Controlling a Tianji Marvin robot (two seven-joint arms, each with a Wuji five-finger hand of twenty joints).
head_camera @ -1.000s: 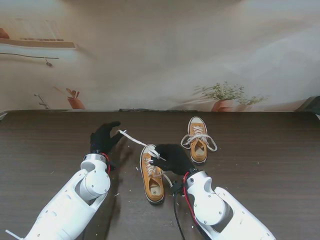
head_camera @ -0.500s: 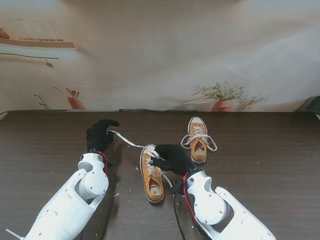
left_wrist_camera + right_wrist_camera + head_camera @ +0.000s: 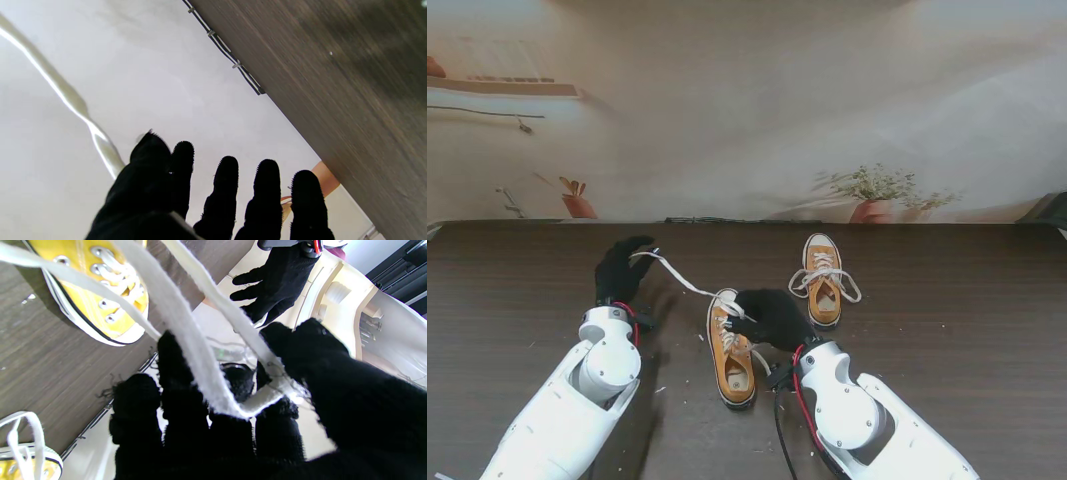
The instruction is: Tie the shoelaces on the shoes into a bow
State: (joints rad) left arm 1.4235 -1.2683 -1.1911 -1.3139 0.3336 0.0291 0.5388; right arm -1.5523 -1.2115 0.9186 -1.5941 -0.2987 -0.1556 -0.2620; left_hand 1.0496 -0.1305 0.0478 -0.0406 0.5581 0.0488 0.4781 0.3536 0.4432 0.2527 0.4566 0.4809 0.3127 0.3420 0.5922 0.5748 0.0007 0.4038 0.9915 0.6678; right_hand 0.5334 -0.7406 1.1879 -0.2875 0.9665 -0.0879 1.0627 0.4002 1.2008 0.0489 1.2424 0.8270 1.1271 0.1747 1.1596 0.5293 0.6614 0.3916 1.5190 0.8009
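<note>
Hands in black gloves work over the near shoe (image 3: 731,348), which lies on the dark worktop (image 3: 947,300) with its toe pointing away from me. The right hand (image 3: 772,316) sits curled just beside the shoe's toe end, touching its laces; in its wrist view a loop of white shoelace (image 3: 213,386) is pinched between thumb and fingers (image 3: 173,373). The left hand (image 3: 619,270) is raised farther out, well apart from the shoe, its thumb pressed to the forefinger on the far end of one lace strand (image 3: 682,281), which runs in a slight curve from that hand to the loop at the right hand. The other three fingers (image 3: 267,186) stand straight and apart. The second shoe (image 3: 824,279) lies beyond the right hand, apart from it, laces tied in a bow.
</note>
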